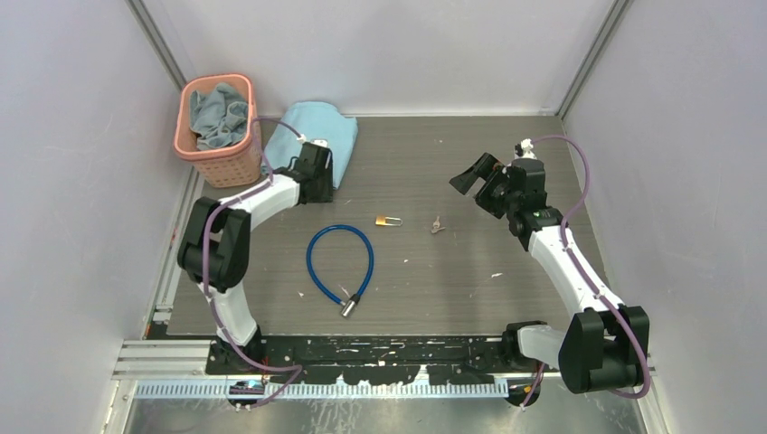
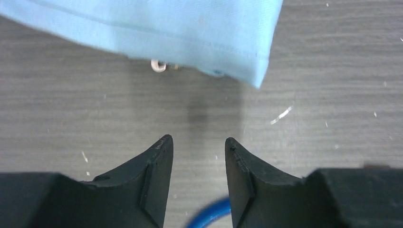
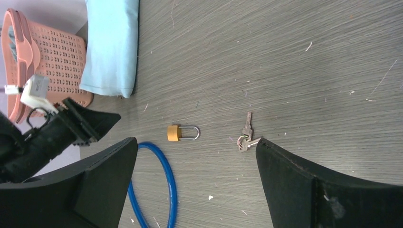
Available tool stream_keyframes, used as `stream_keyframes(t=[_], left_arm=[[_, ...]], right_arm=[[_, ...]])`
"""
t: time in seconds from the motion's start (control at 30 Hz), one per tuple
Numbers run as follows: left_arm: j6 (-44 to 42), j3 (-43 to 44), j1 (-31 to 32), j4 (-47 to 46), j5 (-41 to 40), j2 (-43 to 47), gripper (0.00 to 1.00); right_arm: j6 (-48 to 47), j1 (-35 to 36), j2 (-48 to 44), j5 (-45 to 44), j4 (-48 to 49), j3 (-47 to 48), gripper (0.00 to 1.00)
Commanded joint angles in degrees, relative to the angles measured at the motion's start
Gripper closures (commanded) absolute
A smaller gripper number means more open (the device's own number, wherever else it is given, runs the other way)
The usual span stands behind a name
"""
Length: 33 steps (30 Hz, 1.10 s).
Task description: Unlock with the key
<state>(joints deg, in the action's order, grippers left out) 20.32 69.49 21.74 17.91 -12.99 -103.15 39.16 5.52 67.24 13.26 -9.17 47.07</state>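
— Key (image 1: 437, 223): where does it lie?
— Flat on the grey surface (image 1: 470, 271), about mid-way across. It is just right of the small brass padlock (image 1: 389, 220) and not touching it. It hangs on a small ring with what looks like a second key.
— And its long axis?
— In the right wrist view the blade runs roughly away from the arm bases, ring end nearer to them. From the top view it is too small to confirm.
— Which arm is closer?
— The right one. The right pincer (image 1: 478, 183) hangs spread wide and empty. The key lies to its left and a little nearer the bases, between its two fingers as that wrist camera sees it.
— The left side?
— The left pincer (image 2: 198, 142) sits far off by the light blue cloth (image 2: 190, 33). Its fingers are partly apart with nothing between them. The padlock and the blue cable (image 1: 339, 258) lie between it and the key.
— So the pickup?
— I'd judge it falls to the right arm. It would come down with its fingers set across the blade's line. The key is thin and flat, so it could easily skid.
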Motion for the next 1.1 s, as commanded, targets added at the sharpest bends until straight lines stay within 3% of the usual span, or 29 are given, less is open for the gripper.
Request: stream_keyframes(t=[0.0, 0.33, 0.7, 1.07], left_arm=[[-4.84, 7.46, -0.24, 2.43, -4.13, -5.3, 0.58], [-5.11, 14.91, -4.85, 4.98, -0.66, -12.51, 0.69], [-3.97, 20.35, -6.96, 6.73, 4.95, -17.69, 0.66], [-3.05, 20.2, -6.76, 5.88, 9.49, -17.53, 0.6]], right_arm=[[-0.22, 0.15, -1.14, 1.2, 1.28, 0.77, 0.0], [-0.23, 0.19, -1.15, 1.94, 1.34, 0.74, 0.0], [0.24, 0.19, -0.73, 3.26, 2.24, 0.57, 0.0], [0.47, 0.19, -0.23, 3.86, 2.75, 0.48, 0.0]])
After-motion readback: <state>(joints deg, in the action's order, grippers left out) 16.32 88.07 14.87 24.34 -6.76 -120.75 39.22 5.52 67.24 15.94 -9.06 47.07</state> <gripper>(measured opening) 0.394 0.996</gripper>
